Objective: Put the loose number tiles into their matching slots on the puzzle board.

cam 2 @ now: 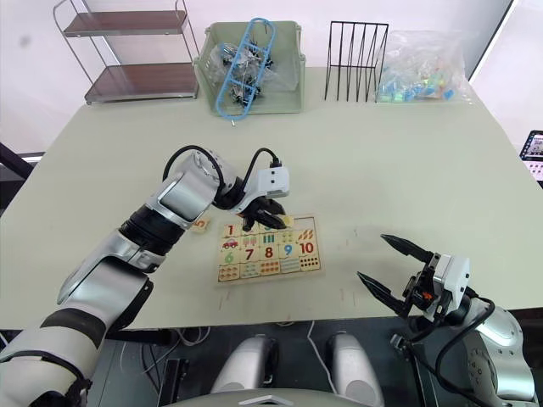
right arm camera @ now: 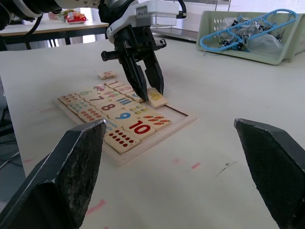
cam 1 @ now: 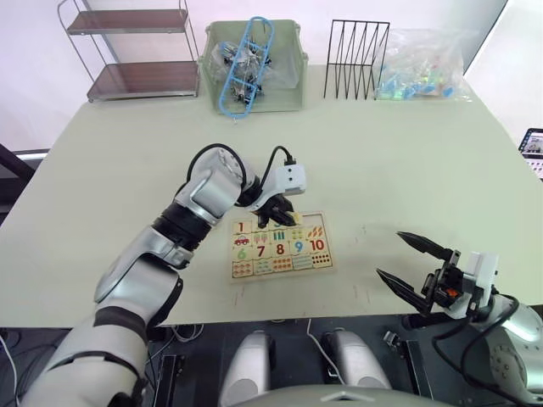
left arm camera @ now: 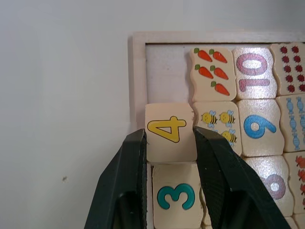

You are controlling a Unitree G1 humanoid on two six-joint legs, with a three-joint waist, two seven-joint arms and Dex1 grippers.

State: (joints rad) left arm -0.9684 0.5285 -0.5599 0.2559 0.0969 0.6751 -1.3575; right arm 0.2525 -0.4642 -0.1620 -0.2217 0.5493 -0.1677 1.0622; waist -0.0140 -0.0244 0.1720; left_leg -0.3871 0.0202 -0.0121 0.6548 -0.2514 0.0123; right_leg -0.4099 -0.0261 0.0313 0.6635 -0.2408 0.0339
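The puzzle board (cam 1: pixel 284 274) lies near the table's front edge, with numerals 6 to 10 and picture tiles in place. My left gripper (left arm camera: pixel 169 136) is shut on the yellow number 4 tile (left arm camera: pixel 170 131) over the board's upper row. The tile sits beside the seated 3 tile (left arm camera: pixel 176 196) and looks slightly tilted. A bare slot (left arm camera: pixel 167 71) lies just beyond it, next to the carrots. The 1 tile (cam 1: pixel 243 226) sits in its slot. Another loose tile (cam 2: pixel 201 225) lies on the table left of the board. My right gripper (cam 1: pixel 390 254) hangs open at the front right, holding nothing.
Along the far edge stand a metal shelf (cam 1: pixel 136 51), a green bin (cam 1: pixel 288 93) with a blue plastic frame, a black wire rack (cam 1: pixel 356 59) and a bag of coloured pieces (cam 1: pixel 420 72).
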